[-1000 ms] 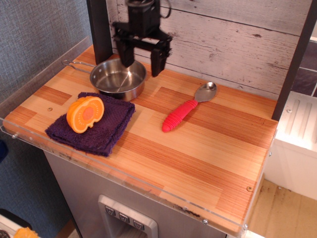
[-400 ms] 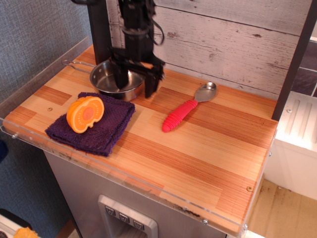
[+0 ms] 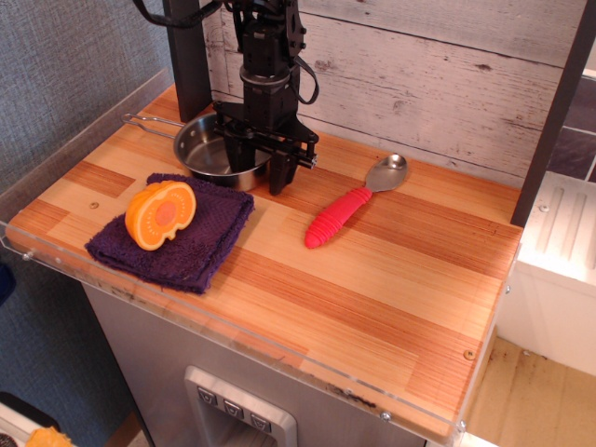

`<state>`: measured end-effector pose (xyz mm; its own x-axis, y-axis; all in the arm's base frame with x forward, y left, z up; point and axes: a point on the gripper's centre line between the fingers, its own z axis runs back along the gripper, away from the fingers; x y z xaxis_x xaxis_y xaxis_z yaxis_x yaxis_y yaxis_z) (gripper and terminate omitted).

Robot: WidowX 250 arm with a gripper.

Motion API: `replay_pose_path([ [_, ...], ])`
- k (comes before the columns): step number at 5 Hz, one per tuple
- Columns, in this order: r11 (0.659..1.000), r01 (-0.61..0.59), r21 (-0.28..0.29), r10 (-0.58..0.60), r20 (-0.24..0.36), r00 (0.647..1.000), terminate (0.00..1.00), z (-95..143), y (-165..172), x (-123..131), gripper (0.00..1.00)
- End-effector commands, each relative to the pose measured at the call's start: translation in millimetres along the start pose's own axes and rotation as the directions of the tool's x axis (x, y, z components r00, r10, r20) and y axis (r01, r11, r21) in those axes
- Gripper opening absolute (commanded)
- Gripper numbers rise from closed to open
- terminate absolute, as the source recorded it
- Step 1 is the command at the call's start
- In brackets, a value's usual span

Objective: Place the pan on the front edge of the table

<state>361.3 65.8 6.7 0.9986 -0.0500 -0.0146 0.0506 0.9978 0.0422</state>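
Gripper (image 3: 258, 170) low over the pan (image 3: 212, 151), fingers spread, straddling the near-right rim, one inside and one outside. Pan sits at the bench (image 3: 391, 307) back edge. Risk: thin shiny wall slips when pinched; purple cloth (image 3: 177, 233) right beside could snag it.

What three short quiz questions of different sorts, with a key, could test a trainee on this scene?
1. True or false: the pan already sits at the front edge of the table.
2. What lies on the purple cloth? A) spoon B) orange toy C) pan
3. Fill in: the gripper fingers straddle the pan's ____ rim.

Key:
1. False; it is at the back, near the wall.
2. B, the orange toy; the red-handled spoon lies on bare wood.
3. Right: one finger inside, one outside.
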Motion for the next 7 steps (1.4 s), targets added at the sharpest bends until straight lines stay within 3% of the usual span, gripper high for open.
replay_pose_path([
  [1, 0.995, 0.099, -0.005, -0.098, 0.106, 0.99, 0.0, 34, 4, -1, 0.0],
  [2, 0.991, 0.127, -0.045, -0.119, 0.156, 0.981, 0.0, 52, 11, -8, 0.0],
  [3, 0.988, 0.153, -0.024, -0.145, 0.206, 0.968, 0.0, 72, 10, -15, 0.0],
  [4, 0.96, 0.279, 0.008, -0.272, 0.25, 0.929, 0.0, 95, -15, -20, 0.0],
  [5, 0.901, 0.432, 0.047, -0.428, 0.265, 0.864, 0.0, 107, -59, -34, 0.0],
  [6, 0.837, 0.547, 0.011, -0.53, 0.268, 0.805, 0.0, 110, -97, -63, 0.0],
  [7, 0.764, 0.644, 0.04, -0.632, 0.245, 0.735, 0.0, 108, -113, -86, 0.0],
])
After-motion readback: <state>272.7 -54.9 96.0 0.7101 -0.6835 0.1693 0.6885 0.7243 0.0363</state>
